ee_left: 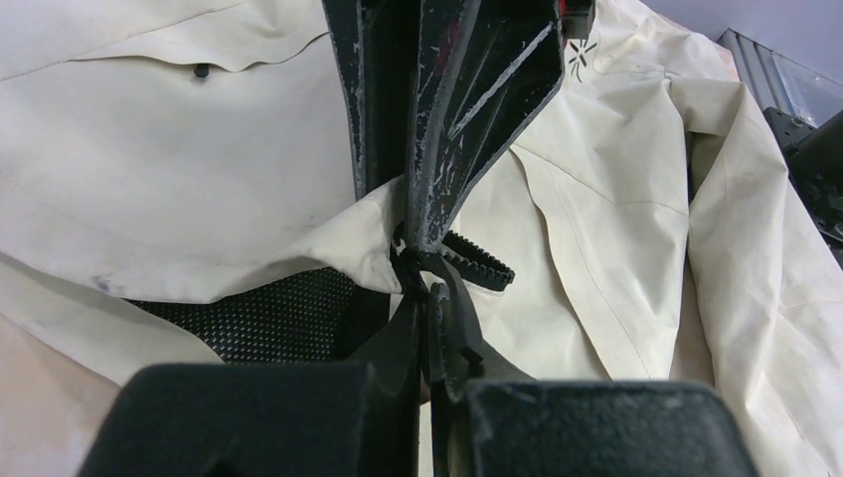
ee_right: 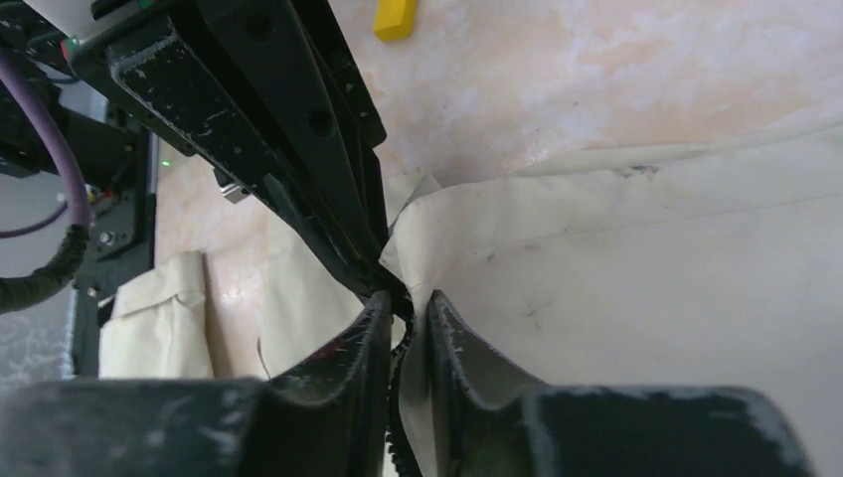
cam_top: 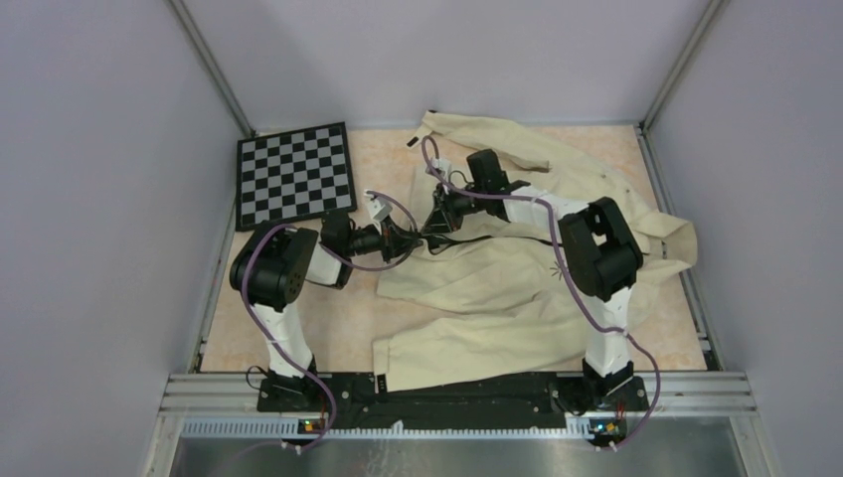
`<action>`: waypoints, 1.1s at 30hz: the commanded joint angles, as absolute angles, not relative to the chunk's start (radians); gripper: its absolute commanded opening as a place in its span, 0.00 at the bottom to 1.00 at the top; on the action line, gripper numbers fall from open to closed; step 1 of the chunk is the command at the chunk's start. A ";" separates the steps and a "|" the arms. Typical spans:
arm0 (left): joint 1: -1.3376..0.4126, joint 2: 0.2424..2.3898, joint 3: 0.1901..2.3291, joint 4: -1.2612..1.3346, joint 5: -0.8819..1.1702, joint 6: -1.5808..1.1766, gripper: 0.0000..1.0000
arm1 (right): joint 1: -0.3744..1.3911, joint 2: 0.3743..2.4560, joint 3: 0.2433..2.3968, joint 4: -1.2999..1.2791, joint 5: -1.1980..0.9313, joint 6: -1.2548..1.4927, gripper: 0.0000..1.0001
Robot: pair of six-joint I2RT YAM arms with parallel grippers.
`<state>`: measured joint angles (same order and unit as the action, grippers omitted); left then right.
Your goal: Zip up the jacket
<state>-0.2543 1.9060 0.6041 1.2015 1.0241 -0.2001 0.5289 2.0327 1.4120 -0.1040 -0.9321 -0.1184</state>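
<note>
The cream jacket [cam_top: 497, 288] lies spread on the table, its dark starburst mark [cam_top: 554, 270] near the right arm. Both grippers meet at its left edge. My left gripper [cam_top: 410, 238] is shut on the dark zipper end [ee_left: 434, 298], and a toothed zipper strip [ee_left: 482, 263] curls out just beyond it. My right gripper [cam_top: 435, 224] is slightly open around the jacket's zipper edge [ee_right: 406, 318], with cloth and zipper teeth between its fingers. In the left wrist view the right gripper's fingers [ee_left: 447, 119] come down from above onto the same fold. Black mesh lining [ee_left: 258, 318] shows under the cloth.
A black-and-white checkerboard [cam_top: 295, 174] lies at the back left of the table. A small yellow block [ee_right: 396, 18] sits on the marbled tabletop [ee_right: 596, 79]. Grey walls enclose the table on three sides. A sleeve [cam_top: 666, 238] reaches the right edge.
</note>
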 commanded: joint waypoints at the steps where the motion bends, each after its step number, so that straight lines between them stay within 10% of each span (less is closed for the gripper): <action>1: -0.270 1.890 0.612 1.253 1.045 -0.198 0.00 | 0.530 2.004 1.356 0.123 -1.058 0.025 0.24; 18: -0.255 1.907 0.608 1.306 1.048 -0.238 0.00 | 0.466 2.007 1.293 0.307 -1.049 0.208 0.41; 33: -0.252 1.917 0.599 1.345 1.055 -0.263 0.00 | 0.485 2.090 1.361 0.301 -1.052 0.247 0.24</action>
